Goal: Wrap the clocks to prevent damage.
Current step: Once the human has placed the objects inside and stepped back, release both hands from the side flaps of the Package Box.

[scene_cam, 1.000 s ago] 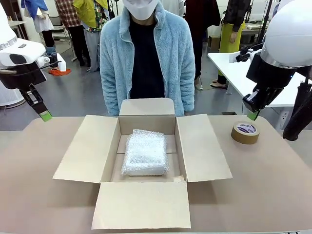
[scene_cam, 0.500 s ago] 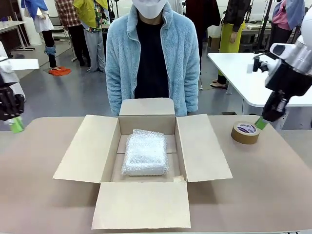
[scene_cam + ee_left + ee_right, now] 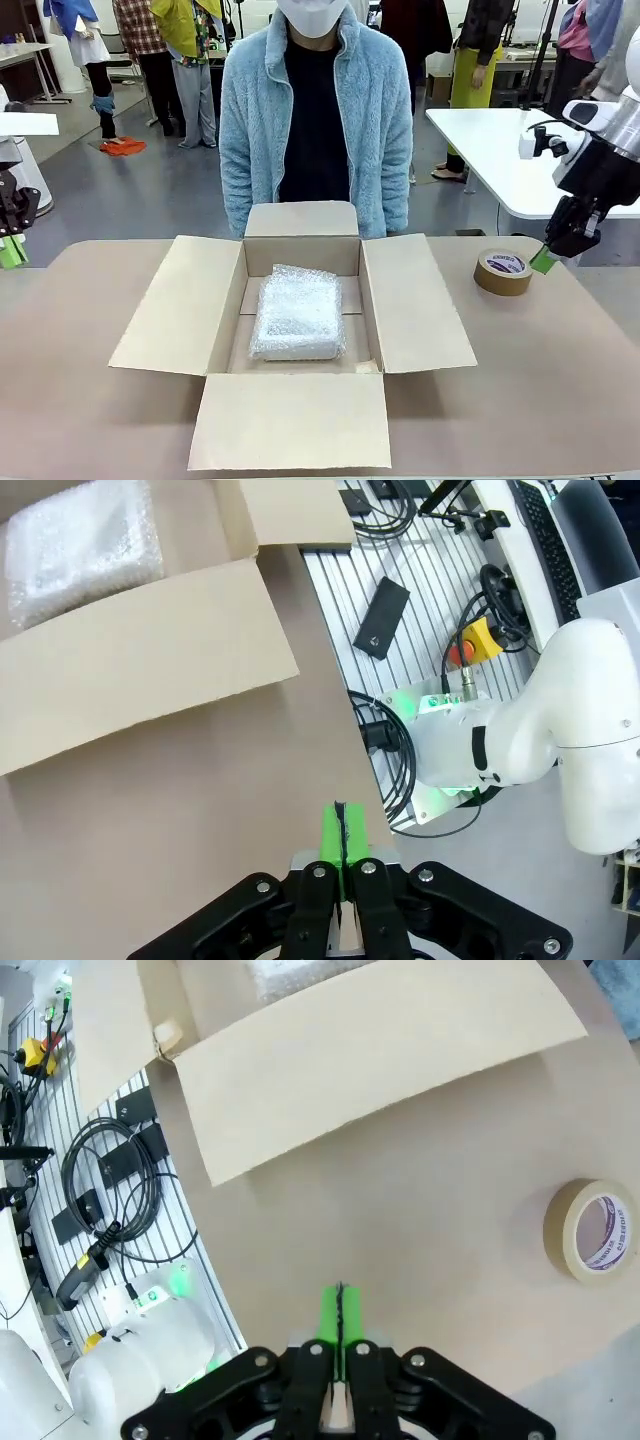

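Note:
The clocks (image 3: 298, 312) show as one whitish bubble-wrap bundle lying flat inside the open cardboard box (image 3: 180, 305) at the table's middle; a corner of the clocks' wrap (image 3: 80, 545) appears at the top left of the left wrist view. My left gripper (image 3: 12, 250) hangs at the far left edge, above the table's left end, its green pads pressed together with nothing between them (image 3: 343, 832). My right gripper (image 3: 543, 260) hovers at the right, just beside the brown tape roll (image 3: 503, 271), also shut and empty (image 3: 340, 1312).
A person in a light blue fleece (image 3: 316, 120) stands at the far side behind the box. All the box's flaps lie spread outward. The tape roll (image 3: 592, 1230) lies on the table's right part. A white table (image 3: 500, 150) stands behind on the right.
Both arms have drawn outward and down: the left gripper went from upper left to the far left edge, the right gripper shifted right, past the tape roll. Box and bundle are unmoved.

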Robot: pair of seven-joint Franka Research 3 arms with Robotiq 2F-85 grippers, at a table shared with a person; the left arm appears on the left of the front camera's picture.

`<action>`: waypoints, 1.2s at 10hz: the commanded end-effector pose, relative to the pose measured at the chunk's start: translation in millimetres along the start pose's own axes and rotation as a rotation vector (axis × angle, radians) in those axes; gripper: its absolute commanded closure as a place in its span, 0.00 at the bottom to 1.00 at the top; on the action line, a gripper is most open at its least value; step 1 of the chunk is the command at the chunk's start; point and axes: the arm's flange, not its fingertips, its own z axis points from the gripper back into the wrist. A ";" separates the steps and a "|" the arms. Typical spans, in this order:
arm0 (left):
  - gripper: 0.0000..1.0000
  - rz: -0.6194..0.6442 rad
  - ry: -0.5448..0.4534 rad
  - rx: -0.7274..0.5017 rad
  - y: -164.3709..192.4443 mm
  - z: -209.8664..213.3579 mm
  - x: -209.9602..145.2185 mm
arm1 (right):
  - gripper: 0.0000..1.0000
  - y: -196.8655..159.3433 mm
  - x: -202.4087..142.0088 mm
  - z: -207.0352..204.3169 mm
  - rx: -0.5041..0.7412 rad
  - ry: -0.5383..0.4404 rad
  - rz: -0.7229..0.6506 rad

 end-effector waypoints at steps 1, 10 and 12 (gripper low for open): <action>1.00 0.013 -0.023 0.002 -3.7 -2.2 2.3 | 0.99 2.8 -0.4 1.4 0.003 -0.005 0.023; 1.00 -0.355 -0.276 0.401 -29.5 -17.7 -87.4 | 0.99 -55.3 -110.8 -29.7 0.139 -0.658 0.135; 1.00 -0.348 -0.396 0.521 -36.1 -12.9 -116.2 | 0.99 -59.3 -135.4 -36.9 0.173 -0.698 0.160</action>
